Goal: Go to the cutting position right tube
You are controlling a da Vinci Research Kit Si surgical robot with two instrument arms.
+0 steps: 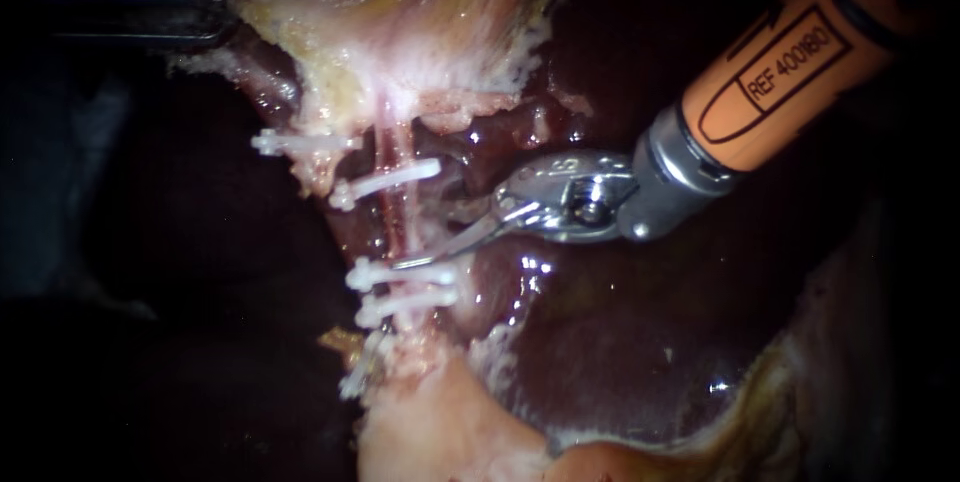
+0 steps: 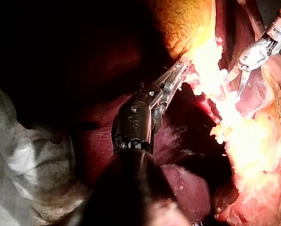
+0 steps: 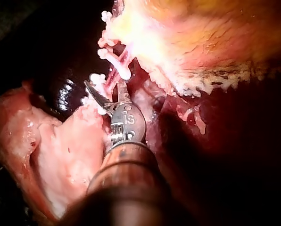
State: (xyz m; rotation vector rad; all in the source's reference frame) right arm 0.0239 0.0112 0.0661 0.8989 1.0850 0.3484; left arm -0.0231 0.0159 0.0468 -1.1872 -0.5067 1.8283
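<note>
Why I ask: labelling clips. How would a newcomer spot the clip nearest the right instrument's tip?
From the pale tissue at the endoscope view's top, a tube runs down. Past its bare stretch sit two white clips; the upper clip alone meets the right instrument's tip.

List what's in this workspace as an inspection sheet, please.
Surface: dark red liver beneath everything.
Job's things: thin pink tube crossed by white clips; pale gallbladder above it.
Clutter: nothing seen.
Instruments: left instrument, jaws shut on gallbladder; right instrument, jaws open at the tube, between clips.
Cables: nothing seen.
Surroundings: pale cloth beside the liver, left wrist view.
</note>
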